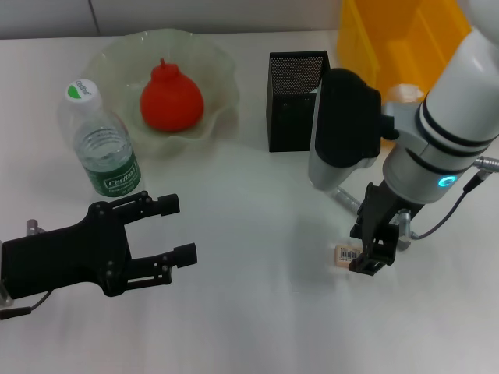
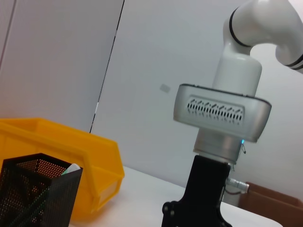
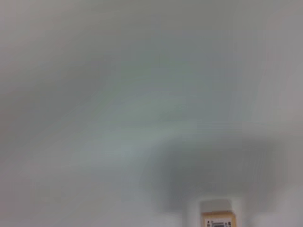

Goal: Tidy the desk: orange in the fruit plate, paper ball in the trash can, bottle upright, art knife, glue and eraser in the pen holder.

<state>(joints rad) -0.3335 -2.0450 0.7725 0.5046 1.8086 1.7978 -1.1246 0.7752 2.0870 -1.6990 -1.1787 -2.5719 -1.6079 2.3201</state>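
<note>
The orange (image 1: pixel 171 100) lies in the fruit plate (image 1: pixel 222 66) at the back left. The bottle (image 1: pixel 105 148) stands upright in front of the plate. The pen holder (image 1: pixel 292 105) stands at the back centre and also shows in the left wrist view (image 2: pixel 35 191), with a pale item (image 2: pixel 71 169) inside. The trash can (image 1: pixel 390 35) is at the back right. The eraser (image 1: pixel 347 254) lies on the table, also in the right wrist view (image 3: pixel 218 218). My right gripper (image 1: pixel 373 255) is down at the eraser's right end. My left gripper (image 1: pixel 178 228) is open and empty, front left. The paper ball is partly hidden.
The white table (image 1: pixel 249 312) stretches between the two arms. My right arm (image 2: pixel 222 113) fills the middle of the left wrist view, with the trash can (image 2: pixel 80 151) behind the pen holder. A grey cable (image 1: pixel 456 204) hangs by the right wrist.
</note>
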